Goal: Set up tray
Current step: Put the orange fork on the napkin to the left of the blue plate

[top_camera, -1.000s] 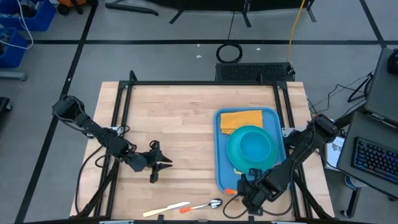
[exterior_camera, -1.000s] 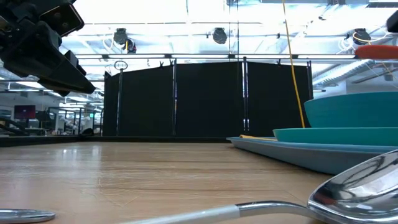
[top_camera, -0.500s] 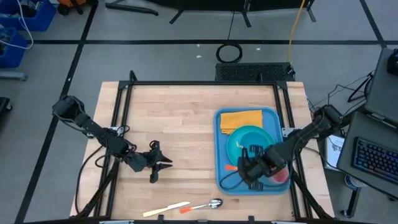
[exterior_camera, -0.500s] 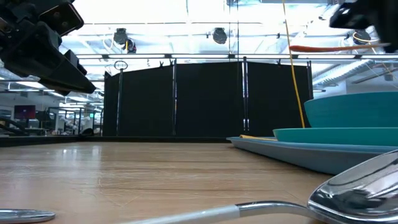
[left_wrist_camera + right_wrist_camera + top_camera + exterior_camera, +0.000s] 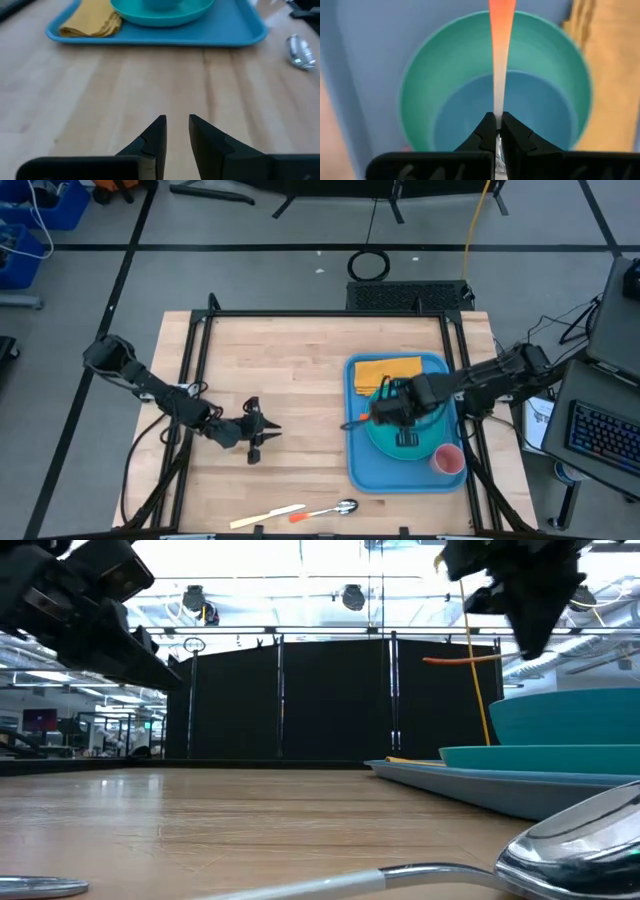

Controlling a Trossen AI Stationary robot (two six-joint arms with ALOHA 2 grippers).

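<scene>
High view, tray: the blue tray (image 5: 356, 442) sits right of centre in the frame on the wooden table (image 5: 290, 370), carrying a yellow napkin (image 5: 385, 368), a turquoise plate (image 5: 410, 448) and a pink cup (image 5: 447, 459).
High view, right gripper: the right gripper (image 5: 385, 408) hovers over the plate, pinched tight on an orange-handled utensil (image 5: 358, 421) that pokes out toward the tray's left rim.
High view, left gripper: the left gripper (image 5: 262, 434) waits left of centre, holding nothing.
High view, leftovers: a knife (image 5: 267, 515) and a spoon (image 5: 335, 508) lie along the bottom edge, off the tray.
High view, change: half a second ago the right gripper was lower in the frame; it has moved up toward the napkin, and the cup now shows clear.

Low view, risk: the utensil (image 5: 462, 659) hangs high, upper right of the frame, above the plate (image 5: 560, 755); I'd guess a release from there would bounce it off the tray (image 5: 470, 786).
Low view, change: the right arm now fills the upper right, where earlier only its edge showed.

Left wrist view, fingers: the left fingers (image 5: 154, 137) stand narrowly apart, empty, with the tray (image 5: 230, 31) across the top of the frame.

Right wrist view, grip: the right fingers (image 5: 487, 131) clamp the thin middle only, so the long handle (image 5: 501, 20) could swivel or slip, and its tip may knock the bowl (image 5: 520, 107) on the plate.
</scene>
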